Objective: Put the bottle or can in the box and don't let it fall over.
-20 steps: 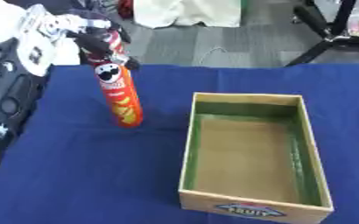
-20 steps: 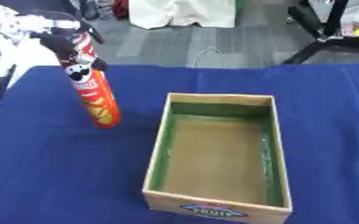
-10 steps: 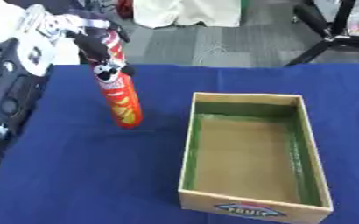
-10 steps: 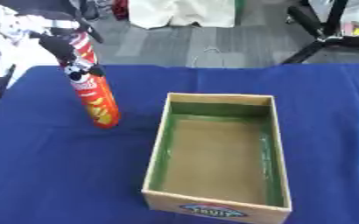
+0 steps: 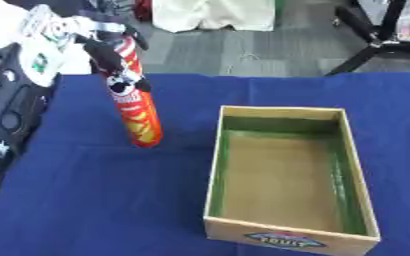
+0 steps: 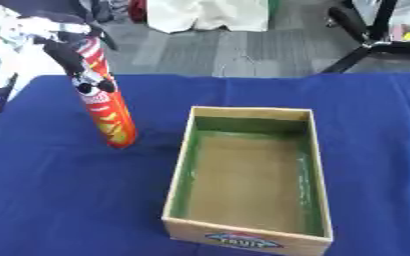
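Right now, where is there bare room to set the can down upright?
The cardboard box is empty inside, so its whole floor is free. Bare blue cloth lies in front of the red can, left of the box. It is crowded at the far left, where the left robot hand grips the can's top.

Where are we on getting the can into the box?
Done: the left robot hand has its fingers curled round the top of the tall red can. In hand: the can is upright, its base low by the blue tablecloth, left of the box; whether it has lifted clear I cannot tell. Left: carry it over the box wall and set it upright inside. The box holds nothing yet. The right robot hand is not in view.
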Available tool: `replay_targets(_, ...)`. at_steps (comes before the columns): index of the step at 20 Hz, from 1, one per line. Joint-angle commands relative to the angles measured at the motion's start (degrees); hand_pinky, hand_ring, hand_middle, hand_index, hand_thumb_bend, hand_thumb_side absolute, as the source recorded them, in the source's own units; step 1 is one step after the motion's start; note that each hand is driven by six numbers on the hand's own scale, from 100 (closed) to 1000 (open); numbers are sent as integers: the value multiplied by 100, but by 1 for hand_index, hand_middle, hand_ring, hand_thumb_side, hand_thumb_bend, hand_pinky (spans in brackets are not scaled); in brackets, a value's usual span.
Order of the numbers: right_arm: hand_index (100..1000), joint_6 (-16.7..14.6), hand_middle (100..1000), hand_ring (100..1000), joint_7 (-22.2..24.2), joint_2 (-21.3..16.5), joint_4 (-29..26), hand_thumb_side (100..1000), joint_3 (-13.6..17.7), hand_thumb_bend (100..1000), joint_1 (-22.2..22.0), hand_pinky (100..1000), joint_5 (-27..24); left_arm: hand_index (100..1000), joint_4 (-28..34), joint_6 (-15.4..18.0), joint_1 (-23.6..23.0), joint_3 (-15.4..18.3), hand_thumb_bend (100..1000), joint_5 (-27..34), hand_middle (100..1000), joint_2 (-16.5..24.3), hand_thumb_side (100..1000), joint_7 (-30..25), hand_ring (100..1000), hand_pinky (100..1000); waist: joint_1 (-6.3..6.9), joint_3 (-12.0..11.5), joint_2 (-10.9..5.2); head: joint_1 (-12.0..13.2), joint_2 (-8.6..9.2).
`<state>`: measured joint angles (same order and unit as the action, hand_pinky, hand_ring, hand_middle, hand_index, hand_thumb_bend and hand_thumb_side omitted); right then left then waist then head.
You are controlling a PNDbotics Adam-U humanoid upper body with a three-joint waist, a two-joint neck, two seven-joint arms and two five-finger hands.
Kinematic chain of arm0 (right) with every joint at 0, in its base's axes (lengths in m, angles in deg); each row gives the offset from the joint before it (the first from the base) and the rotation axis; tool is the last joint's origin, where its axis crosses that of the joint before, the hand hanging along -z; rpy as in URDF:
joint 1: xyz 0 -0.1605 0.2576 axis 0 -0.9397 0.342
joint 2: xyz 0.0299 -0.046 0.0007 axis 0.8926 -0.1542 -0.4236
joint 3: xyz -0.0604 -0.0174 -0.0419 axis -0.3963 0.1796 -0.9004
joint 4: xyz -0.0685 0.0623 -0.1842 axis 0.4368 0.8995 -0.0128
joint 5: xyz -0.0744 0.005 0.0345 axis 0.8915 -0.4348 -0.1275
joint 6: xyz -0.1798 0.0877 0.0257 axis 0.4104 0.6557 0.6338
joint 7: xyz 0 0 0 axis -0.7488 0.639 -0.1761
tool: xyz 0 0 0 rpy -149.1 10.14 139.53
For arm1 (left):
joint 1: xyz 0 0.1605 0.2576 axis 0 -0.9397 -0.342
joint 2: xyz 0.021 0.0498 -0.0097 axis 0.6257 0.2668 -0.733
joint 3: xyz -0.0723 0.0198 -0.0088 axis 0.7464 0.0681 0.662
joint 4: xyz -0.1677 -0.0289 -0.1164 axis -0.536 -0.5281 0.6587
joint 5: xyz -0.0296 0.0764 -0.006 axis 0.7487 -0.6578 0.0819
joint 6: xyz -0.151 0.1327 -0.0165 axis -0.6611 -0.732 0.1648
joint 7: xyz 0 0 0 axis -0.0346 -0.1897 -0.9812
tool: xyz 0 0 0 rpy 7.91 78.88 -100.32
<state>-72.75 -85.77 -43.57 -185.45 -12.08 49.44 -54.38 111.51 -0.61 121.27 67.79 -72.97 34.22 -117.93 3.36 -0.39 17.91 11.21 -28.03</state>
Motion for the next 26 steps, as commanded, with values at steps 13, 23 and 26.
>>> replay_targets(13, 1000, -22, 718, 706, -56, -71, -68, 783, 77, 100, 48, 925, -82, 803, -187, -135, -89, -67, 447, 9, 889, -15, 100, -18, 473, 313, -39, 8, -45, -6, 53)
replay_targets(23, 1000, -16, 709, 699, -110, -61, -68, 789, 76, 100, 46, 927, -177, 738, -137, -225, -96, -93, 293, -105, 862, -24, 100, 223, 489, 310, -43, 7, -56, -1, 48)
replay_targets(26, 1000, -14, 709, 698, -122, -58, -68, 788, 76, 100, 46, 928, -209, 729, -124, -208, -99, -103, 327, -159, 853, -33, 100, 261, 479, 297, -44, 6, -59, 0, 55)
